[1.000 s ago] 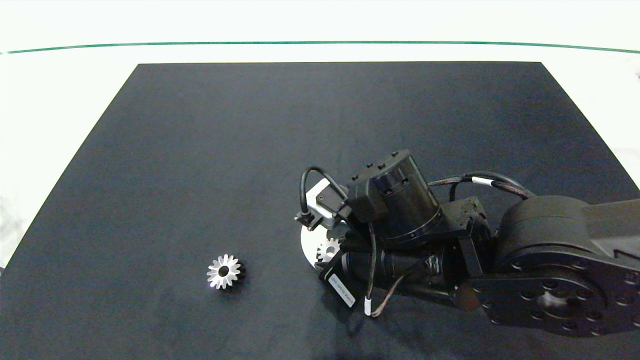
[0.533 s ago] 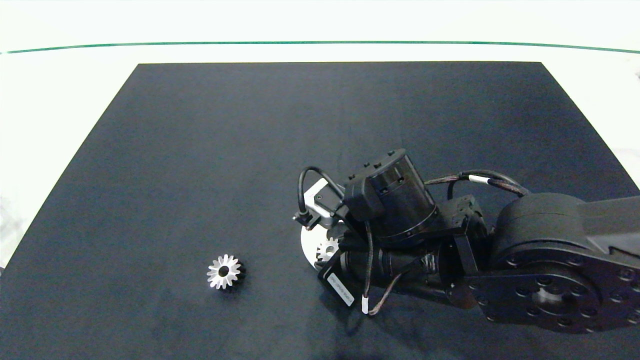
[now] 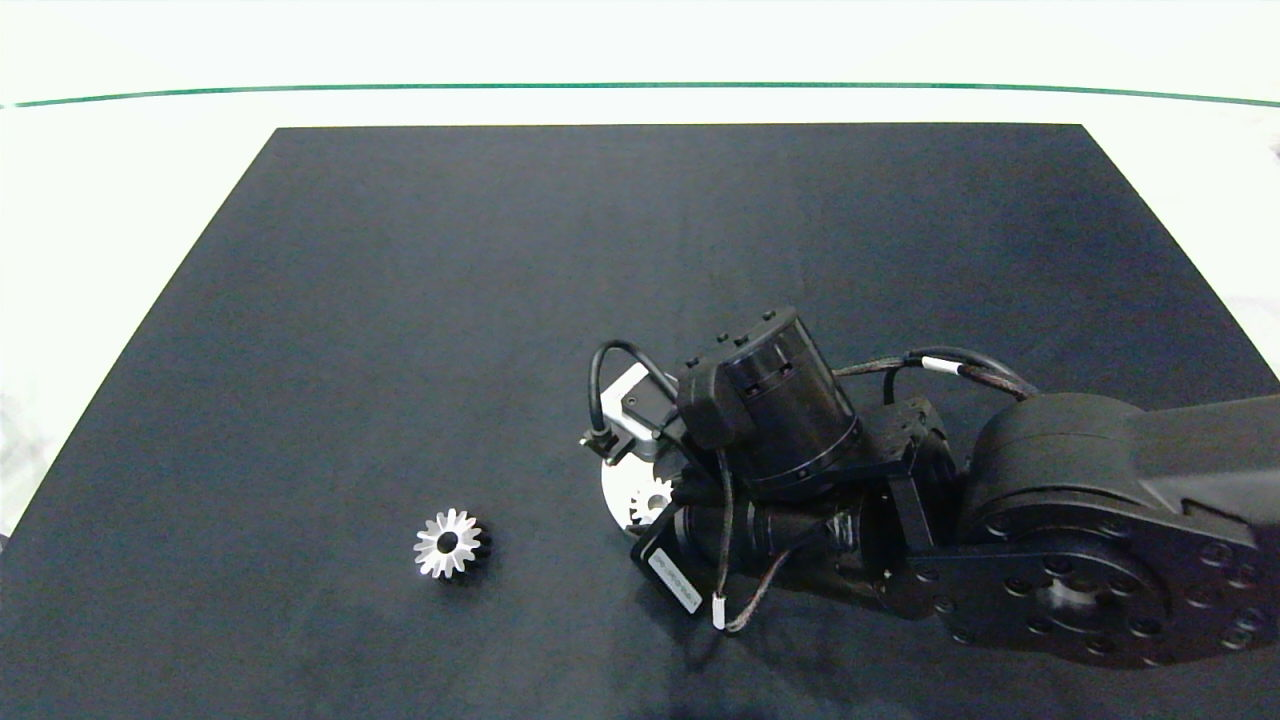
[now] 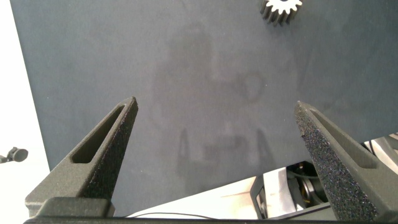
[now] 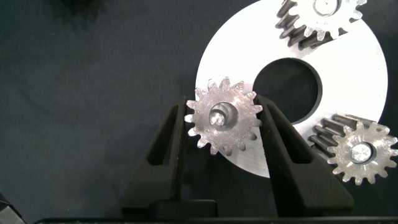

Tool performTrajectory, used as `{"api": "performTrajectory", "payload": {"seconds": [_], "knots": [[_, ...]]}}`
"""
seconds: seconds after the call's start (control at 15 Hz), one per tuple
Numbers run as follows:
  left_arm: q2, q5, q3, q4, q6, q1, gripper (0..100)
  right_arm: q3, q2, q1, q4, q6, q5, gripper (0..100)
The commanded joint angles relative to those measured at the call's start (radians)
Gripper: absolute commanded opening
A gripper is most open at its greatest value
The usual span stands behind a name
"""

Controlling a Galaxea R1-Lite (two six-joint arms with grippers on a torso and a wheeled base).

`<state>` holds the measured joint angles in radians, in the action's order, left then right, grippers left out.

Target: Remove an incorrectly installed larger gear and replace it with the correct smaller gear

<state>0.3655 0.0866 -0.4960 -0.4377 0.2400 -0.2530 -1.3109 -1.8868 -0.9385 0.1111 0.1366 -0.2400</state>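
Note:
The larger gear [image 3: 448,542], silver with long pointed teeth, lies alone on the black mat, left of the right arm; the left wrist view catches its edge [image 4: 283,9]. My right gripper [image 5: 222,115] is shut on a smaller gear [image 5: 224,118], its fingers [image 5: 169,146] pressing the teeth from both sides. That gear sits at the rim of the silver disc [image 5: 367,68], with a pin showing in its centre hole. Two more small gears [image 5: 320,18] [image 5: 357,149] stand on the disc. My left gripper [image 4: 214,118] hangs open over bare mat.
The black mat [image 3: 500,300] covers most of the white table. The right arm [image 3: 1050,520] hides most of the disc [image 3: 612,490] in the head view, where one small gear [image 3: 652,500] peeks out. The left arm is outside the head view.
The right arm has stayed over the disc. The larger gear has stayed where it was.

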Motion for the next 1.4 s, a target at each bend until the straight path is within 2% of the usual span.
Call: {"api": "performTrajectory", "payload": {"seconds": [0.07, 0.47, 0.8, 0.87, 1.33, 1.4], "knots": [[0.000, 0.001, 0.000, -0.003, 0.002, 0.000, 100, 0.001, -0.008, -0.002, 0.004, 0.001, -0.001, 25], [-0.005, 0.002, 0.028, -0.003, 0.002, 0.001, 100, 0.013, -0.003, -0.011, 0.010, 0.005, -0.007, 25], [-0.022, 0.002, 0.036, -0.003, 0.002, 0.001, 100, 0.027, -0.012, -0.011, 0.007, 0.006, -0.027, 25], [-0.022, 0.002, 0.036, -0.003, 0.002, 0.001, 100, 0.024, -0.011, -0.011, 0.007, 0.005, -0.027, 100], [-0.020, 0.002, 0.031, 0.000, 0.013, 0.001, 100, 0.044, 0.055, -0.003, 0.010, 0.000, -0.028, 100], [-0.019, 0.002, 0.027, 0.002, 0.036, 0.000, 100, 0.067, 0.098, 0.004, 0.006, -0.006, -0.051, 100]]}}
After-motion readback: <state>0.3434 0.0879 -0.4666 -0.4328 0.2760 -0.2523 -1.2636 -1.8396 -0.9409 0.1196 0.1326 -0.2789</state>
